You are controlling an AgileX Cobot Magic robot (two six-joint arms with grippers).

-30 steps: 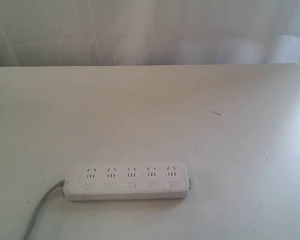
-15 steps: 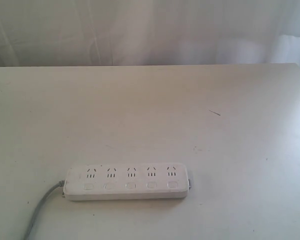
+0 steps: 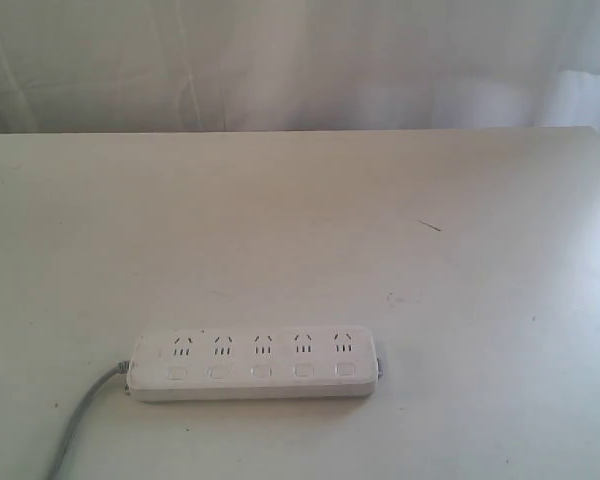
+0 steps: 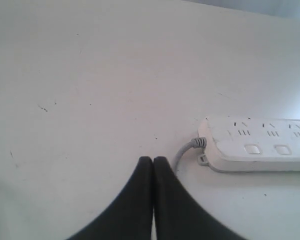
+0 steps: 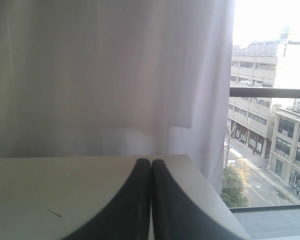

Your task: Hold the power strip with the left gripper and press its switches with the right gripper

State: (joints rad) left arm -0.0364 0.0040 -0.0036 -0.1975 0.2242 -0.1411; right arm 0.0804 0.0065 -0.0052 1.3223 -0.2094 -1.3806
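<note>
You have open table across the middle and right of the exterior frame. Low and left of centre, the power strip lies flat, and its grey cord trails toward the lower left corner. A curtain closes off the top.

Upper-floor room, type unclear: white table, white curtain, window over city street

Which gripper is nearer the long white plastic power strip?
Left. The black left gripper, fingers shut, hangs by the cord end of the white power strip, apart. The black right gripper faces the curtain, strip unseen.
</note>
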